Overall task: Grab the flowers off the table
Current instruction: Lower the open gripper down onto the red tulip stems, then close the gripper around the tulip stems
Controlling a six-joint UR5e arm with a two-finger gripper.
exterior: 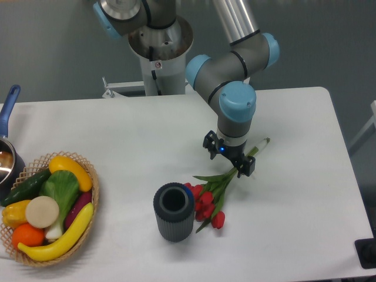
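red tulip flowers (211, 197), closed buds, green stems

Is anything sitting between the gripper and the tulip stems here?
Nothing visible does. The gripper is directly over the stems of the flowers, with no object between. The dark vase stands beside the buds, off to the side.

flowers (212, 197): 1 bunch | vase (174, 212): 1 | basket (91, 202): 1 | pan (8, 154): maybe 1
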